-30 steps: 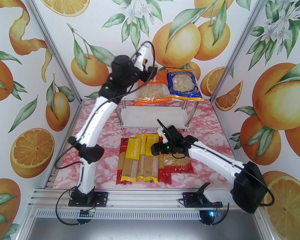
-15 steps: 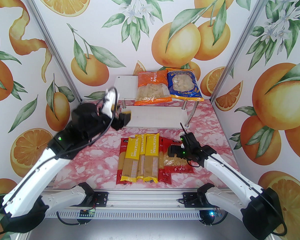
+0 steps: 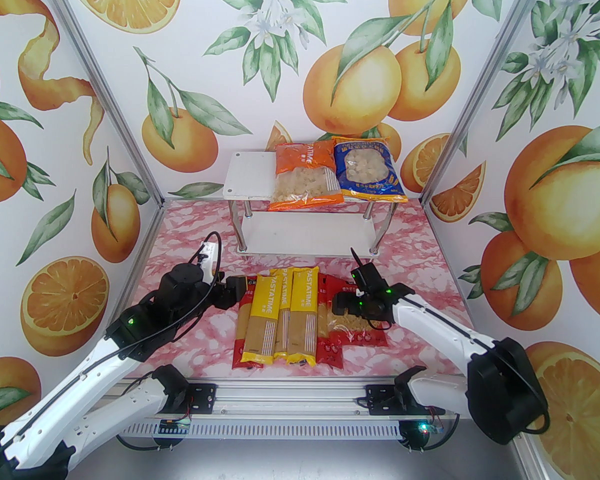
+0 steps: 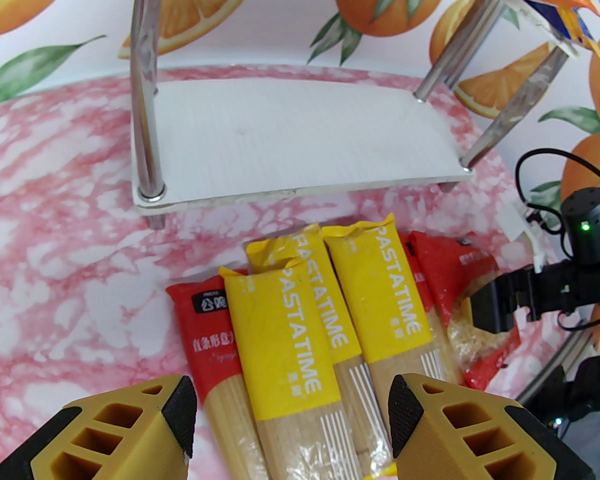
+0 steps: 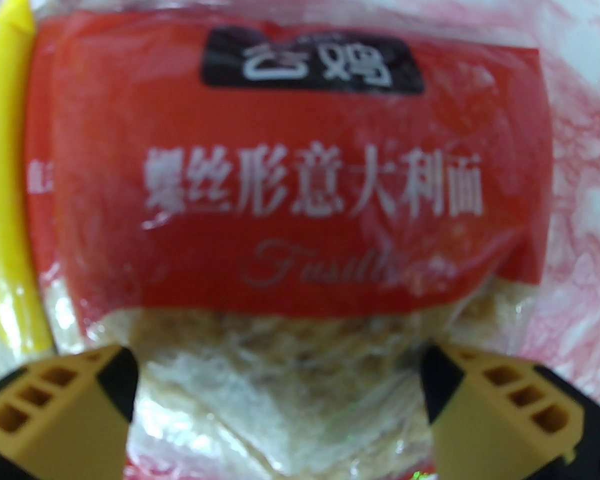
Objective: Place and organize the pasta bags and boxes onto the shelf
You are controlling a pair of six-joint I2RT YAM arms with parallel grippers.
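Left arm (image 3: 105,353) lies low, reaching in from the left side. The left fingers (image 4: 130,428) stand apart and grip nothing. They hover at the far end of the spaghetti row, over a red spaghetti pack (image 4: 215,348) and a yellow one.

We read "PASTATIME" on three yellow spaghetti packs (image 4: 285,333). They lie lengthwise, side by side, on the pink marbled tabletop (image 3: 190,238) in front of the shelf (image 3: 250,175).

Just right of them, the red bag (image 5: 290,178) carries white Chinese lettering and a script "Fusilli" above a clear window of pasta. The right fingers (image 5: 495,403) are spread wide over that window, clasping nothing.

Shelf, top board: orange bag (image 3: 307,178) mid-board, blue bag (image 3: 367,170) at right, the two touching.
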